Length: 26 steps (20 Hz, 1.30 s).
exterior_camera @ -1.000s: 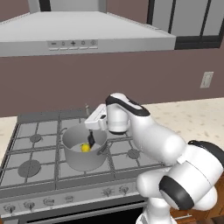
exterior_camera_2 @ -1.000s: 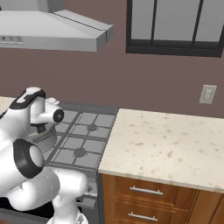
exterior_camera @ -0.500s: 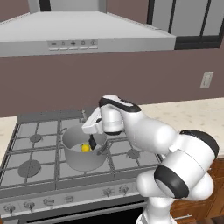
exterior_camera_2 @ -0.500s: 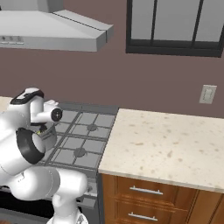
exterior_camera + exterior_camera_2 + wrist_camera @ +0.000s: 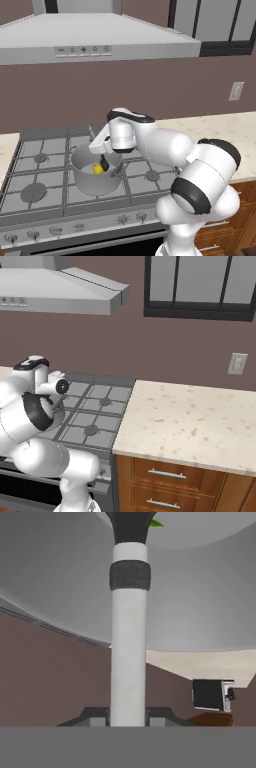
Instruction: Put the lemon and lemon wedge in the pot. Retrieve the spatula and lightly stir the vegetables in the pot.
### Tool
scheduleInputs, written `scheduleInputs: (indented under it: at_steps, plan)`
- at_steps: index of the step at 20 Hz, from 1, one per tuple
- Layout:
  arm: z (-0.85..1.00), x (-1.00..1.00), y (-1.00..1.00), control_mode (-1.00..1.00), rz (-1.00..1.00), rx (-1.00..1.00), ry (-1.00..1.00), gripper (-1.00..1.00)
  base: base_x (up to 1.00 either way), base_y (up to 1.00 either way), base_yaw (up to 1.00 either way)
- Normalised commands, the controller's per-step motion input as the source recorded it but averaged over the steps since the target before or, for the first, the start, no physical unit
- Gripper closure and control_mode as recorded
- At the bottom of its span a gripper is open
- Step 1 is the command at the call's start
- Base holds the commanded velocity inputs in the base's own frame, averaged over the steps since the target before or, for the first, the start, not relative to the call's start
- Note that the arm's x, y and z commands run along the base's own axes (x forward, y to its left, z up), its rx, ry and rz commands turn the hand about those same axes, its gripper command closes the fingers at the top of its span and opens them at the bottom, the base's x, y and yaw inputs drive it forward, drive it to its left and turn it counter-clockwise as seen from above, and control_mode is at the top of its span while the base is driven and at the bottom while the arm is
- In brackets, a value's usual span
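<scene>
The grey metal pot (image 5: 86, 181) stands on the front middle burner of the stove. The small yellow lemon (image 5: 98, 170) lies inside it. My gripper (image 5: 105, 161) is above the pot, holding the spatula down into it from the right, just beside the lemon. In the hand view my gripper (image 5: 128, 717) is shut on the spatula (image 5: 129, 662), whose white handle with a dark band runs up to a dark head against the pot's pale inside (image 5: 200, 607). A small green bit (image 5: 156, 523) shows beside the head. The lemon wedge is hidden.
The gas stove (image 5: 40, 192) has grey grates and a row of knobs (image 5: 55, 230) along its front. A speckled counter (image 5: 195, 421) with wooden drawers lies to the right. A range hood (image 5: 100, 40) hangs overhead, and an outlet (image 5: 236, 363) is on the wall.
My hand has shifted slightly left and lower over the pot, still gripping the spatula. The lemon and pot stay where they were.
</scene>
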Motion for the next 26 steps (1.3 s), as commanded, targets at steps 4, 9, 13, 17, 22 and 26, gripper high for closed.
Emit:
scheduleInputs:
  at_steps: [4, 9, 13, 17, 22, 26]
  plan:
    - [-0.24, 0.02, 0.01, -1.0, 0.0, 0.0, -0.08, 1.0, 0.0, 0.0, 0.0]
    - [-0.12, 0.04, 0.1, -1.0, 0.0, 0.0, -0.15, 1.0, 0.0, 0.0, 0.0]
    - [-0.04, 0.03, 0.27, -1.0, 0.0, 0.05, -0.22, 1.0, 0.0, 0.0, 0.0]
    - [-0.09, -0.01, 0.35, -1.0, 0.0, 0.11, -0.13, 1.0, 0.0, 0.0, 0.0]
    - [-0.04, -0.22, 0.25, -1.0, 0.0, 0.17, 0.0, 1.0, 0.0, 0.0, 0.0]
    - [0.0, -0.31, 0.24, -1.0, 0.0, 0.26, 0.12, 1.0, 0.0, 0.0, 0.0]
